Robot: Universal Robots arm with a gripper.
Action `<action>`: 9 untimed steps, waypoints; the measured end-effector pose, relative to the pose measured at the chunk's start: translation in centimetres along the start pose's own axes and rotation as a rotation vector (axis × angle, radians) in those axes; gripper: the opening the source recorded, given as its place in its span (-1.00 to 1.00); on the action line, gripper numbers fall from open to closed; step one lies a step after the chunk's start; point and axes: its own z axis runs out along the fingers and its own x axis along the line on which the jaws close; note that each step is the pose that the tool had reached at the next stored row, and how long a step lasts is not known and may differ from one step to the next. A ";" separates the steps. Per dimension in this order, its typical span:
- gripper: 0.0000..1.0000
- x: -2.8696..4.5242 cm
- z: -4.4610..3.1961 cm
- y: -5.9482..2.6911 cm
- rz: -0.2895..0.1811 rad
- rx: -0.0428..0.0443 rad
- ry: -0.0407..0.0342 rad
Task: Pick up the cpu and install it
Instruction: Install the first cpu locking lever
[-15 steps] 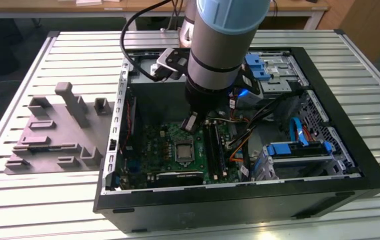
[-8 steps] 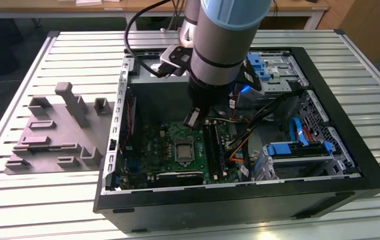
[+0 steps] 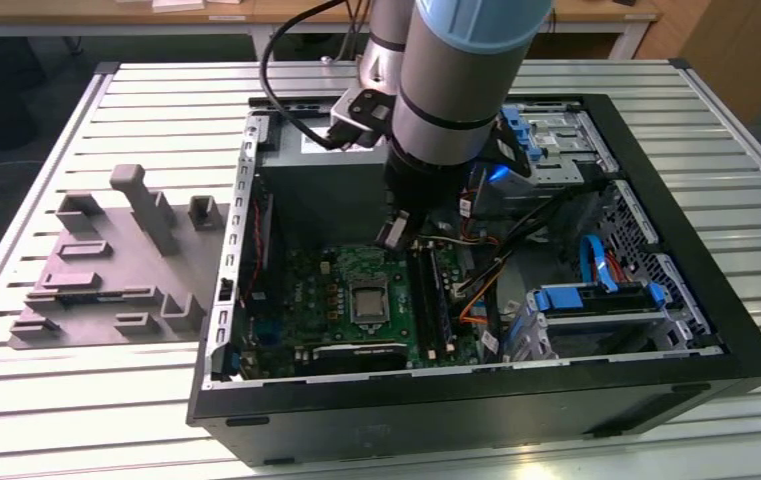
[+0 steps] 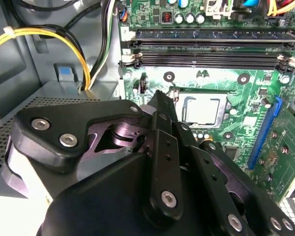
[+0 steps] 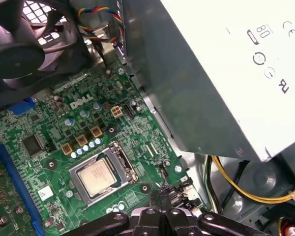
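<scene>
Gripper (image 4: pixel 160 101) above motherboard (image 4: pixel 246 98), fingers together, holding nothing.
Cpu (image 5: pixel 98 175) seated in socket frame (image 5: pixel 122 160), at gripper's 1 o'clock in second wrist view.

Exterior view: high, far, looking down into case (image 3: pixel 700 330). Both wrist views: close, share motherboard (image 4: pixel 246 108) (image 5: pixel 64 147).

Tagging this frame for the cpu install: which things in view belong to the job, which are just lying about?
Job:
- cpu, lying in the socket frame on the motherboard
- gripper, over the board beside the socket
- computer case

Lying about:
- grey plastic blocks on the table
- yellow cables
- blue drive brackets
</scene>
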 end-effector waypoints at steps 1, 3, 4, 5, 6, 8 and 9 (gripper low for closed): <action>-0.79 -0.06 0.00 -0.04 0.000 0.0003 0.0005; -0.79 -0.21 0.00 -0.12 0.000 0.0008 0.0013; -0.79 -0.31 0.00 -0.13 0.000 0.0009 0.0016; -0.79 -0.44 0.02 -0.11 0.000 0.0011 0.0018; -0.79 -0.56 0.04 -0.08 0.000 0.0012 0.0018; -0.79 -0.77 0.08 0.02 0.000 0.0012 0.0018; -0.79 -0.85 0.10 0.07 0.000 0.0012 0.0018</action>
